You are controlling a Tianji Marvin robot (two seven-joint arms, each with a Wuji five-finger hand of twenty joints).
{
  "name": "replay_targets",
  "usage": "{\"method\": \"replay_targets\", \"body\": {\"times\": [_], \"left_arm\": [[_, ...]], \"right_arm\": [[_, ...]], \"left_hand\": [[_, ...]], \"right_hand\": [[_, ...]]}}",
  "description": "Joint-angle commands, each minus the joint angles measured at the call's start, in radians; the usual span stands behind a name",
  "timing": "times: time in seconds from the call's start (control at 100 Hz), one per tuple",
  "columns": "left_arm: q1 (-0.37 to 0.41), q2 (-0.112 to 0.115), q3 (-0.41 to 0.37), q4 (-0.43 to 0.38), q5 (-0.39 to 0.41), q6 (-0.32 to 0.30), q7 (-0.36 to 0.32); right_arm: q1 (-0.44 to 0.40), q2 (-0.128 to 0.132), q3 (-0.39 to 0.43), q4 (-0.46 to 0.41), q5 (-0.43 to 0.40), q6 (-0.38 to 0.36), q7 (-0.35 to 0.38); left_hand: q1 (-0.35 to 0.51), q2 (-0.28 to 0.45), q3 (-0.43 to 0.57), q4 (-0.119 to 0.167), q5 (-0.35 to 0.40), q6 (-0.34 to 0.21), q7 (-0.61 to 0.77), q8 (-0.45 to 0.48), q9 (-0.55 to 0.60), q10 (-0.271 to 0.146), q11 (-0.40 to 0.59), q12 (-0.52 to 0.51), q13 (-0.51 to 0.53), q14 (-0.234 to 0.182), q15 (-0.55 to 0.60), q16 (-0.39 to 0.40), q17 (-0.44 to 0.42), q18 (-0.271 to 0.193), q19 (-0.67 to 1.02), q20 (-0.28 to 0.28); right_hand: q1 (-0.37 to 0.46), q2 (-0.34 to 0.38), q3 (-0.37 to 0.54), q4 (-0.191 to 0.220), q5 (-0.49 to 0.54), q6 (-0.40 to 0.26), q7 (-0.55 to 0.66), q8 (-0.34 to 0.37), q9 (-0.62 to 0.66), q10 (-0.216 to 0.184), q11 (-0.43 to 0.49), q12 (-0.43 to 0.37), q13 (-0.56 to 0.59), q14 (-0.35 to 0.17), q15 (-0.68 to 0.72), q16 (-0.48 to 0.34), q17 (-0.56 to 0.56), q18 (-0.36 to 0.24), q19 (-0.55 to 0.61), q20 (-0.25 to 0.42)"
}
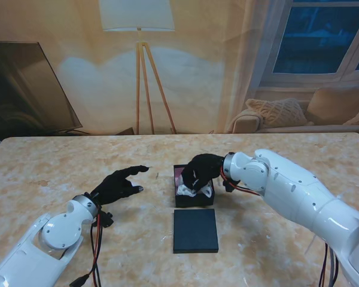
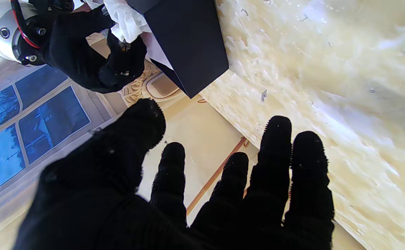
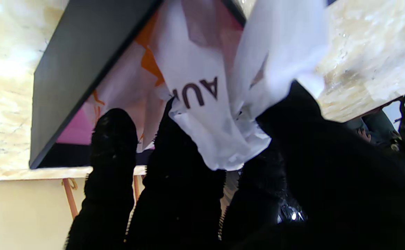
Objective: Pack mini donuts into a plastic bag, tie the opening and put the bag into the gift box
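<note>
Over the open gift box (image 1: 194, 190) my right hand (image 1: 201, 170) pinches the plastic bag (image 1: 195, 190) by its gathered top — bag partly inside, left hand (image 1: 116, 184) spread and empty — and I fear loose plastic could snag the box wall as I let go.

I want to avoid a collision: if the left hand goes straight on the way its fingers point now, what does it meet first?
Probably nothing close. The left hand points over bare table, passing left of the gift box; depth is unclear.
</note>
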Motion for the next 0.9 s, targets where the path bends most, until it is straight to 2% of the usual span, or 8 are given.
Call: {"method": "replay_targets", "body": {"times": [0.0,0.26,0.54,0.62,0.71,0.81,0.89], "left_arm": [[0.005,-0.002,-0.002,-0.010,-0.002,0.003,-0.013],[0.006,-0.002,-0.004,-0.011,-0.006,0.003,-0.012],[0.007,-0.003,-0.003,-0.012,-0.011,0.007,-0.013],[0.008,-0.003,-0.003,-0.013,-0.014,0.010,-0.015],[0.009,-0.003,-0.002,-0.015,-0.020,0.014,-0.017],[0.009,-0.003,-0.002,-0.015,-0.020,0.014,-0.018],[0.009,-0.003,-0.002,-0.015,-0.022,0.012,-0.018]], "right_arm": [[0.010,-0.022,-0.019,0.022,-0.004,-0.011,0.010],[0.072,-0.066,-0.126,0.127,0.005,-0.030,-0.001],[0.105,-0.111,-0.184,0.217,0.025,-0.035,-0.005],[0.104,-0.115,-0.181,0.221,0.027,-0.024,-0.008],[0.101,-0.107,-0.169,0.204,0.035,-0.002,0.007],[0.101,-0.104,-0.164,0.199,0.027,0.005,0.002],[0.107,-0.120,-0.173,0.228,0.021,0.006,-0.018]], "left_hand": [[0.008,0.006,-0.006,0.017,0.012,-0.032,0.001,0.008,-0.017,-0.009,-0.014,0.005,-0.009,0.001,0.010,0.019,-0.011,0.002,-0.002,0.025],[0.013,0.019,-0.016,0.017,0.013,-0.031,0.003,0.008,-0.015,-0.008,-0.014,0.005,-0.009,0.004,0.009,0.019,-0.013,0.003,-0.004,0.024],[0.021,0.042,-0.042,0.020,0.017,-0.026,0.002,0.007,-0.011,-0.009,-0.015,0.005,-0.009,0.008,0.009,0.019,-0.014,0.006,-0.005,0.024],[0.026,0.059,-0.056,0.020,0.020,-0.020,0.001,0.007,-0.011,-0.008,-0.016,0.004,-0.011,0.012,0.007,0.018,-0.017,0.009,-0.007,0.024],[0.050,0.072,-0.097,0.026,0.023,-0.021,-0.003,0.006,-0.009,-0.007,-0.018,0.004,-0.011,0.013,0.005,0.018,-0.017,0.010,-0.006,0.025],[0.051,0.070,-0.098,0.028,0.024,-0.023,-0.002,0.007,-0.006,-0.009,-0.017,0.005,-0.009,0.011,0.006,0.018,-0.016,0.009,-0.006,0.025],[0.049,0.074,-0.099,0.028,0.027,-0.026,-0.001,0.008,-0.004,-0.010,-0.017,0.005,-0.010,0.012,0.005,0.018,-0.018,0.012,-0.007,0.025]], "right_hand": [[0.016,-0.035,0.020,-0.021,0.035,-0.052,0.026,-0.010,0.052,-0.026,-0.016,-0.015,0.040,-0.035,-0.013,-0.002,0.027,-0.027,0.001,0.002],[0.010,-0.044,0.027,-0.022,0.048,-0.048,0.028,-0.035,0.080,-0.030,-0.039,-0.044,0.066,-0.034,-0.045,-0.014,0.050,-0.031,-0.009,-0.009],[0.040,0.019,-0.003,-0.008,0.034,-0.025,0.021,-0.060,0.076,-0.004,-0.060,-0.060,0.064,-0.020,-0.067,-0.018,0.049,-0.025,-0.019,-0.016],[0.073,0.080,-0.044,0.013,0.005,-0.001,0.018,-0.048,0.047,0.020,-0.054,-0.045,0.041,-0.011,-0.060,-0.011,0.034,-0.015,-0.023,-0.014],[0.121,0.151,-0.089,0.037,-0.029,0.027,0.006,-0.024,0.027,0.050,-0.056,-0.045,0.025,0.003,-0.055,-0.015,0.017,0.003,-0.026,-0.007],[0.127,0.156,-0.099,0.043,-0.033,0.028,0.003,-0.021,0.026,0.055,-0.056,-0.046,0.022,0.003,-0.051,-0.015,0.014,0.007,-0.026,-0.006],[0.126,0.157,-0.102,0.049,-0.037,0.033,0.002,-0.019,0.021,0.058,-0.051,-0.043,0.018,0.002,-0.043,-0.014,0.014,0.007,-0.026,-0.005]]}}
